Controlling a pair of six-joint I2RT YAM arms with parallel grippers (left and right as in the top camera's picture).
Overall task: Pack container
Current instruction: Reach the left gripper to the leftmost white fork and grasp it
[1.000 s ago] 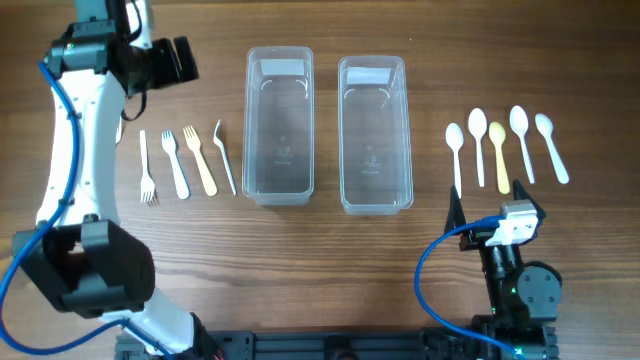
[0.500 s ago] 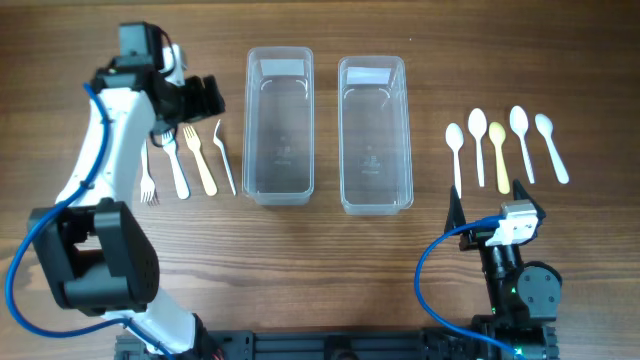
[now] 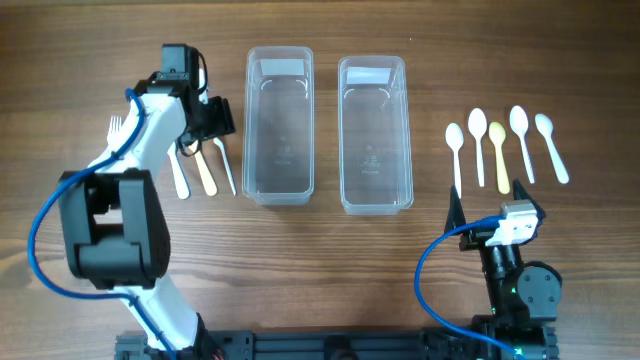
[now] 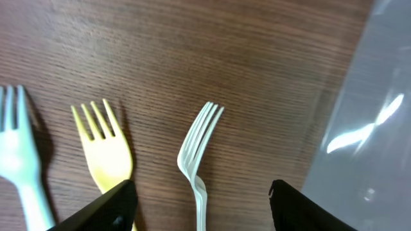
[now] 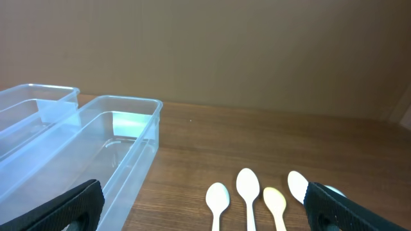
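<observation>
The thin white plastic fork (image 4: 198,151) lies on the wooden table (image 4: 192,51) just left of the left clear rectangular container (image 3: 279,125). Its long axis runs roughly parallel to the container's long side, tines toward the far edge. The left gripper (image 4: 202,196) hangs over it, fingers apart. Since one second ago the left arm has swung in from the far-left corner; the right gripper (image 5: 204,215), also spread, has not moved. Your overhead view hides the tines; the wrist view cuts off the handle.
</observation>
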